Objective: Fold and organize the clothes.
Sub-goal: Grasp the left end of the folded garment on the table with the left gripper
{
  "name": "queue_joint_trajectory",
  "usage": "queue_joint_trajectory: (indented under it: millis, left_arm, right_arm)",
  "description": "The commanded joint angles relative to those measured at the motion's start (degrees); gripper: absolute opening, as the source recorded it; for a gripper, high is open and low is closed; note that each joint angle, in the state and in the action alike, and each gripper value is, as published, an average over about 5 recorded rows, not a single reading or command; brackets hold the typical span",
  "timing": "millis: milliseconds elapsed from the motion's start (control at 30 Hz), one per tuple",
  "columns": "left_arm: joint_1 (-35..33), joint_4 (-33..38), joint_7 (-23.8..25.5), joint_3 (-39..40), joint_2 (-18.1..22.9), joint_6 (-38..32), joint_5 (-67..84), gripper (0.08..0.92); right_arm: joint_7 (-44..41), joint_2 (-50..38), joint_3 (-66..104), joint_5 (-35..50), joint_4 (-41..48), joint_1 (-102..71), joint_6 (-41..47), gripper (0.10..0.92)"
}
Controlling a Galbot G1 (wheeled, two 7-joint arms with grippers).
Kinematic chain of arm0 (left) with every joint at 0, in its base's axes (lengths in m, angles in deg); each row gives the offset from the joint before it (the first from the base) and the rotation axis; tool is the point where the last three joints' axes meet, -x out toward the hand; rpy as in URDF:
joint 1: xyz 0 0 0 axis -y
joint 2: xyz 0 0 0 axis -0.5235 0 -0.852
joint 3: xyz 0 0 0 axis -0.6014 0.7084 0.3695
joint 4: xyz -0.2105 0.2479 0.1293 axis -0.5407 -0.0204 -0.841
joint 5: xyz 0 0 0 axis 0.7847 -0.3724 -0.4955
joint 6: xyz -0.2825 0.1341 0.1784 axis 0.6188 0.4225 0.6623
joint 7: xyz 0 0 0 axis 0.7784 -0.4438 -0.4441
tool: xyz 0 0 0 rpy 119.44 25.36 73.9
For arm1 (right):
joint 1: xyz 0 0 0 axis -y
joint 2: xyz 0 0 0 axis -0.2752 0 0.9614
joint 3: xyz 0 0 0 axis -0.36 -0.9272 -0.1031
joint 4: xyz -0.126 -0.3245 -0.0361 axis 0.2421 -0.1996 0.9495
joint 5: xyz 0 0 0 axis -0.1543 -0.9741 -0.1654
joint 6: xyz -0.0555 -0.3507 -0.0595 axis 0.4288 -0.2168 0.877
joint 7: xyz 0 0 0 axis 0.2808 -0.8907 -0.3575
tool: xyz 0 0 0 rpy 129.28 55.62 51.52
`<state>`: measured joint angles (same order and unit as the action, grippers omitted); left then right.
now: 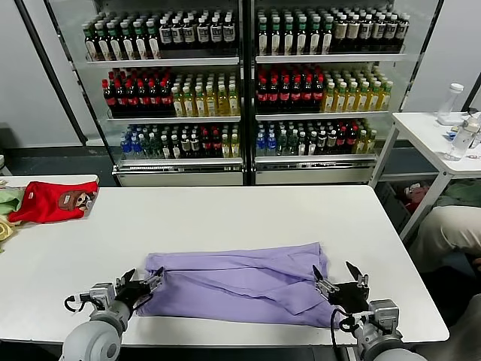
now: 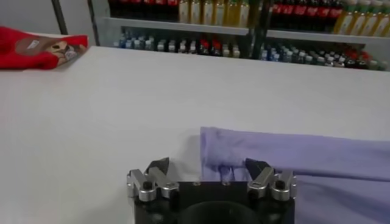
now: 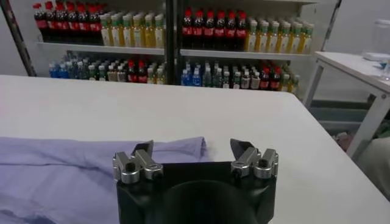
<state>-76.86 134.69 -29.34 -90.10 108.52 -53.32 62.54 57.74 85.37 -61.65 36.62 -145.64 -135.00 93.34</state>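
The clothes, a lavender T-shirt [image 1: 240,282], lie folded into a long band across the front of the white table [image 1: 225,214]. My left gripper [image 1: 143,280] stands open at the band's left end, one finger over the fabric edge and one over bare table, holding nothing. In the left wrist view that gripper [image 2: 207,164] straddles the shirt's left edge. My right gripper [image 1: 336,272] stands open at the band's right end, empty. From the right wrist, the gripper [image 3: 192,146] straddles the shirt's end [image 3: 73,170].
A red garment with a brown patch [image 1: 52,201] lies at the table's far left beside pale green and yellow cloth [image 1: 6,201]. Drink coolers [image 1: 240,75] stand behind the table. A small side table [image 1: 436,135] with bottles and a seated person's leg [image 1: 451,233] are at the right.
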Motion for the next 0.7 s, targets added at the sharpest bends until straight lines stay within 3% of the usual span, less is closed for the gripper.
queue_joint_trajectory:
  millis: [33,700]
  left_arm:
    - [-0.25,0.95,-4.09,2.26,1.65,0.98,0.03,0.787]
    - [1.11,1.24,-5.4,4.41,3.81,0.64,-11.97,0.213]
  right_arm:
    - [0.02,0.23,-0.18,-1.04,-0.73,-0.93,-0.01,0.823]
    - [0.08,0.93,-1.63,-2.8,0.26,-0.85,-0.02,0.823]
